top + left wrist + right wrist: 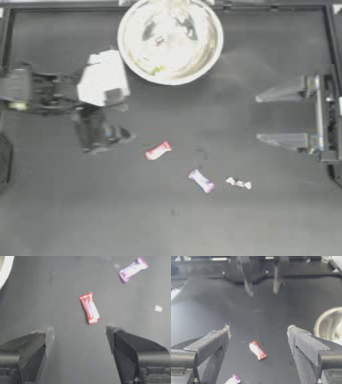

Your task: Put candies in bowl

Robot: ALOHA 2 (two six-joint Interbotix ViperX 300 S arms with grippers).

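Top view: bowl (169, 40) sits at the table's (100, 220) far edge, 3 candies loose mid-table.
Left gripper (107, 115) gapes wide beside the red-pink candy (157, 150); right gripper (284, 116), also spread wide, waits rightward; purple-white candy (201, 180) and whitish candy (238, 183) lie nearer.

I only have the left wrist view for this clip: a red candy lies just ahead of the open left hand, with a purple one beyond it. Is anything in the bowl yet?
Observer: Yes. The top view shows one yellow-green candy inside the bowl, close to its rim.
Operator: Where is the right hand?
Observer: The right hand is open at the table's right side, holding nothing and apart from every candy.
Operator: How many candies are left on the table?
Observer: I count three: the red candy, the purple-white candy and a small whitish candy beside the purple-white one.
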